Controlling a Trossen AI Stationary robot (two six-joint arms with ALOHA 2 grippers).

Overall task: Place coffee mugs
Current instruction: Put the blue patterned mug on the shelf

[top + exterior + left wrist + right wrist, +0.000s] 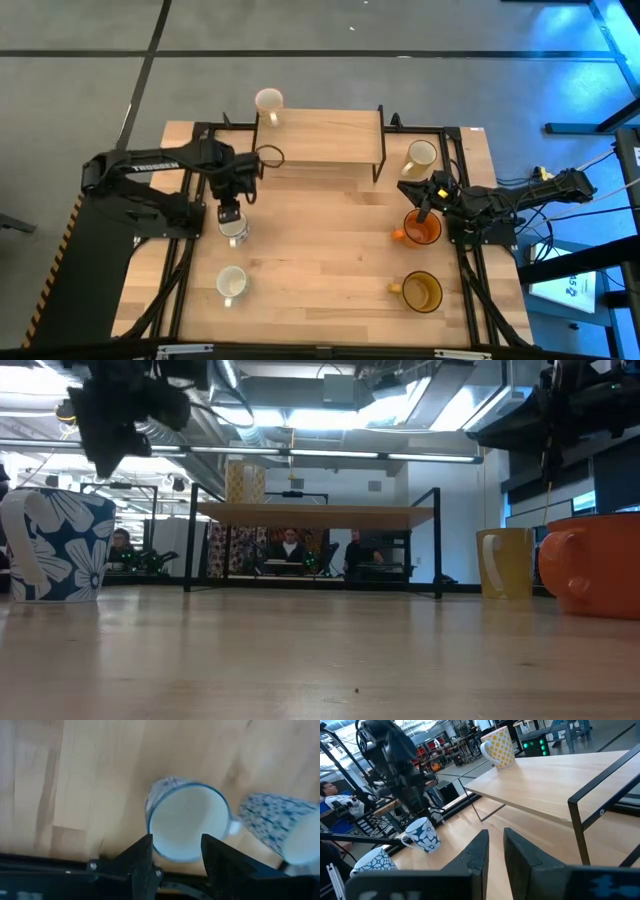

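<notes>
Pale butcher-block table (330,260) under workshop lights, with a raised wooden shelf (320,137) along its far side. Just in front of the shelf's left end, the left gripper (176,851) hangs over a white mug with blue flowers (186,822), fingers parted above the rim and gripping nothing. The mug is yet to be picked up; the next step would be to lower the gripper, close it on the mug and lift. A second blue-patterned mug (231,284) stands nearer the front edge. Right of the shelf, the right gripper (492,847) waits with fingers nearly closed, holding nothing, by an orange mug (421,228). An amber mug (421,292) stands in front of that, a cream mug (420,156) behind, and a yellow-dotted mug (498,746) sits on the shelf's far left corner.
</notes>
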